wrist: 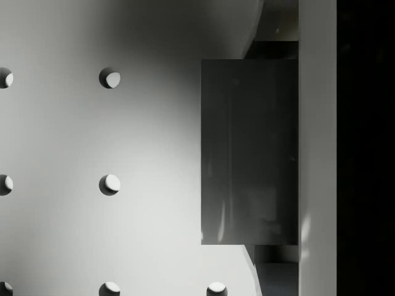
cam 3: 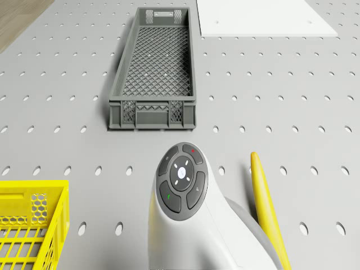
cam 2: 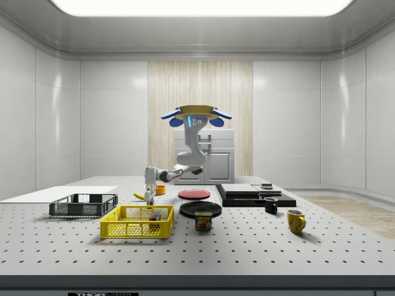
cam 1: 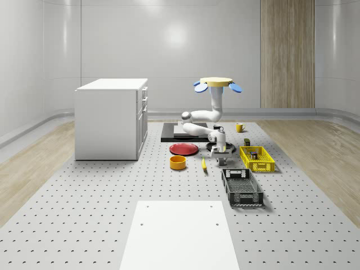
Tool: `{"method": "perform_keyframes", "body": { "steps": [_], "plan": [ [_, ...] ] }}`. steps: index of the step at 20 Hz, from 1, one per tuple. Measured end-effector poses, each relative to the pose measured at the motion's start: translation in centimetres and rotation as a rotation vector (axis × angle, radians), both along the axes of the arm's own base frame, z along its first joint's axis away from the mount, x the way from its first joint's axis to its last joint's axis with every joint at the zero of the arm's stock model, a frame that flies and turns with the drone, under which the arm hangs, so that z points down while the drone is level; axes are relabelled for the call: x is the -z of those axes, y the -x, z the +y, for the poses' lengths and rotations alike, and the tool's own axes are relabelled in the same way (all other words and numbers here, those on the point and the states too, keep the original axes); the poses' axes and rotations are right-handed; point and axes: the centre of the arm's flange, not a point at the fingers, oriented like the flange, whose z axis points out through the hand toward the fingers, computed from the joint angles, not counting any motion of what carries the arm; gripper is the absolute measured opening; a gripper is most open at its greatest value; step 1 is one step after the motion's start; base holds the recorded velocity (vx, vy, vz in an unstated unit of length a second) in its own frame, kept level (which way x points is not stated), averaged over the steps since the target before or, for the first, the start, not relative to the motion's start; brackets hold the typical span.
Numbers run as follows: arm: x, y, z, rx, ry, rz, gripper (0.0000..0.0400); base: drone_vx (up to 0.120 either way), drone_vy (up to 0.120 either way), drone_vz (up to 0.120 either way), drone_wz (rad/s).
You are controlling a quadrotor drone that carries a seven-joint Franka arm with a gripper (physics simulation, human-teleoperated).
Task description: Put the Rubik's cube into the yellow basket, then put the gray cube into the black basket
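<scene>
Hovering above the perforated table [cam 1: 84, 191] near the black slab [cam 1: 180, 135], the drone [cam 1: 217, 84] bends its arm [cam 1: 197, 121] down so that the gripper [cam 1: 220, 157] hangs low over the table, between the red plate [cam 1: 184, 149] and the yellow basket [cam 1: 256, 158]; whether the jaws stand apart or clamped cannot be told, since the wrist blocks them in the drone view and the side view shows them too small; in the wrist view a gray cube [wrist: 249, 151] sits right before the camera, against a pale upright surface whose nature is unclear, and its contact with the fingers cannot be judged; the Rubik's cube [cam 2: 152, 217] shows as a small coloured shape inside the yellow basket in the side view, half screened by the basket's mesh wall; the black basket [cam 1: 242, 188] lies just beyond the yellow basket, toward the white panel [cam 1: 177, 236], and its far end is just inside the drone view's edge; a banana [cam 1: 203, 164] lies on the table just beside the gripper, partly covered by the arm in the drone view; an orange bowl [cam 1: 178, 162] stands near the red plate; a yellow mug [cam 1: 239, 127] stands near the black slab; a white cabinet [cam 1: 109, 118] rises well apart from the baskets.
</scene>
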Motion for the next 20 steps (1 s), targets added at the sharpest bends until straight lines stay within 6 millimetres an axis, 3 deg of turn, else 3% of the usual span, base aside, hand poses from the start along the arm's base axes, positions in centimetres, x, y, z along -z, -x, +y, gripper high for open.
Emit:
{"method": "perform_keyframes", "body": {
  "steps": [5, 13, 20],
  "plan": [
    [0.0, 0.0, 0.0, 0.0, 0.0, 0.0, 0.026, 0.0, 0.0, 0.0, 0.0],
    [0.5, 0.0, 0.0, 0.0, 0.0, 0.0, 0.0251, 0.0, 0.0, 0.0, 0.0],
    [2.3, 0.0, 0.0, 0.0, 0.0, 0.0, 0.025, 0.0, 0.0, 0.12, 0.0]
  ]
}}
